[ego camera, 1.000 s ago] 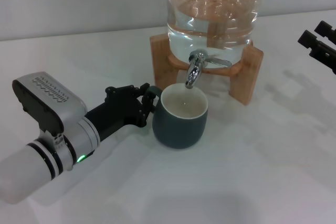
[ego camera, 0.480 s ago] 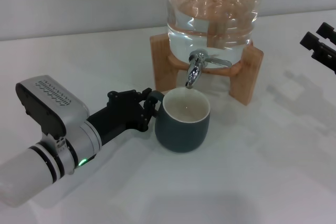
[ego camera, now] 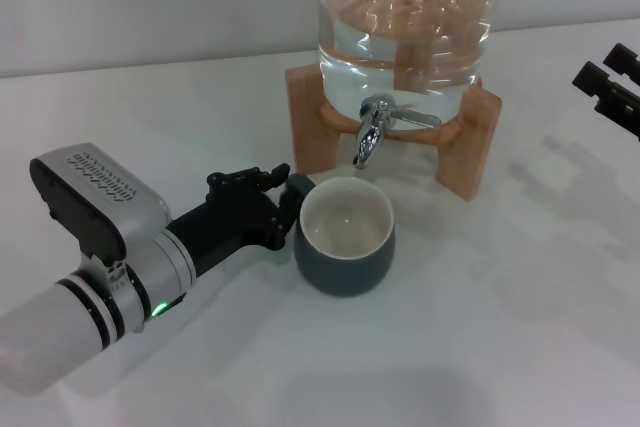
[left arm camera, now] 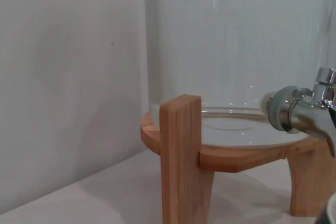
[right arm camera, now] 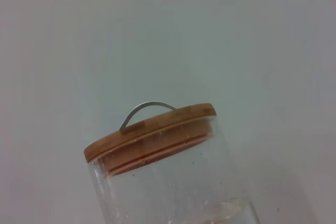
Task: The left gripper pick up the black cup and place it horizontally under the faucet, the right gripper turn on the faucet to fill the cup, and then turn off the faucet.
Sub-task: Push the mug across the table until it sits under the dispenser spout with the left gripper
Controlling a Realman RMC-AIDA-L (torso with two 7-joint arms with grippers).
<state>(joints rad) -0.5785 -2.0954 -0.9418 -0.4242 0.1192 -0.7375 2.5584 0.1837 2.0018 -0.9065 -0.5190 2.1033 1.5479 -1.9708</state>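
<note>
The black cup (ego camera: 346, 240) stands upright on the white table (ego camera: 520, 287), its cream inside open to the camera, just in front of the wooden stand (ego camera: 390, 137). In the head view its rim sits at about 6 o'clock from the faucet (ego camera: 372, 137), a little nearer the robot than the spout tip, so the spout hangs over the far edge of the rim or just beyond it; which one is hard to settle. The faucet's chrome lever points toward 3 o'clock, and no stream shows below the spout.

At 9 o'clock of the cup, the left gripper (ego camera: 268, 205) reaches in low over the table with its black fingers closed around the cup's small loop handle, clenched on it.

The glass jar (ego camera: 405, 17) rests in the stand and holds clear water; the right wrist view shows its wooden lid (right arm camera: 152, 129) with a thin metal loop on top.

The right gripper (ego camera: 608, 87) hangs at the 3 o'clock edge, well apart from the jar; it is open.
</note>
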